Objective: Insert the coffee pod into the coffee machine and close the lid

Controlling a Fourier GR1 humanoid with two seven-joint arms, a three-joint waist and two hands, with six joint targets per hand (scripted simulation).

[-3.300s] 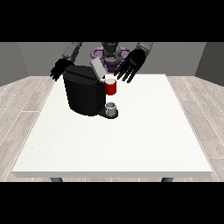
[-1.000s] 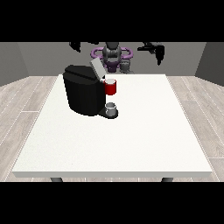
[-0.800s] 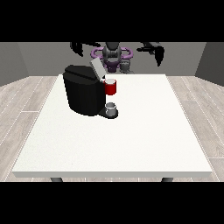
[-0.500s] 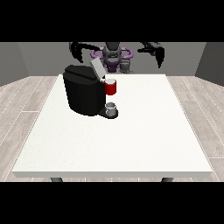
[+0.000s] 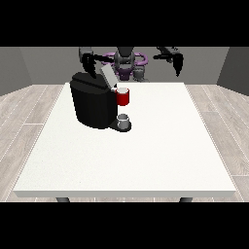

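Note:
The black coffee machine (image 5: 93,104) stands on the left half of the white table (image 5: 146,155). Its grey lid (image 5: 108,77) is tilted up and open. A red pod holder (image 5: 123,98) with a pale top sticks out at its front; whether a pod lies in it I cannot tell. Below sits a small grey cup (image 5: 124,119). The hand at the view's left (image 5: 88,64) hangs just behind and above the machine's top, fingers pointing down, holding nothing. The hand at the view's right (image 5: 177,62) hangs over the table's far edge, well apart from the machine, also holding nothing.
The robot's grey and purple torso (image 5: 127,63) stands behind the table's far edge. Wooden floor surrounds the table on both sides.
Both hands have drawn back from where they were spread 3.3 s ago, and shifted to the view's right. Over the last second they have sunk slightly, fingers downward. The lid remains open.

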